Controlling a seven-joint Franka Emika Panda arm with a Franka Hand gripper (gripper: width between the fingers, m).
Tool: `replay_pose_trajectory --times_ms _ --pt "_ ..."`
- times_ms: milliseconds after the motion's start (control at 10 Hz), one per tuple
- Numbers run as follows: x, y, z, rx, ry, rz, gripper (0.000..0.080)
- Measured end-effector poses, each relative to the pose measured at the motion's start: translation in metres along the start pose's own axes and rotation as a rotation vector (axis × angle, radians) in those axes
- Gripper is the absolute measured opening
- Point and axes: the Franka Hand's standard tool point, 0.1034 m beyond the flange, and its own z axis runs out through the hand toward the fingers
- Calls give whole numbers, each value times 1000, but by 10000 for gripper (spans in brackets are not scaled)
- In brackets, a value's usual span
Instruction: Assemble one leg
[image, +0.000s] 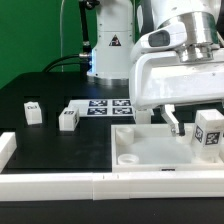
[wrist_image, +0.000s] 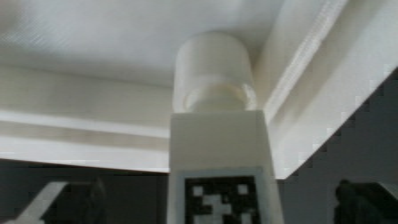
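Small white stubby plastic leg (image: 208, 135) with a black-and-white tag stands upright at a corner of the large white tray-like panel (image: 140, 150). Around it the pincer (wrist_image: 205, 205) is spread apart, with gaps on both sides.

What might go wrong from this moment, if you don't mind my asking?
1. The jaws stand open on either side of the leg, with gaps on both sides; closing off-centre could tip or twist it.
2. The leg stands at the round socket by a corner wall of the white panel and may catch there instead of seating.
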Motion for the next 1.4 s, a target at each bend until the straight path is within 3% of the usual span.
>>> replay_pose_trajectory --times_ms 400,600,800,900,1100,1400 --pt "18 3 -15 -1 -14 4 649" --pt "10 0 -10 11 -68 3 649" --pt "9 8 -3 2 -66 4 649" --pt "4 8 3 24 -197 12 649" --pt "12 7 2 54 -357 28 649" --pt "7 0 0 116 -636 26 649"
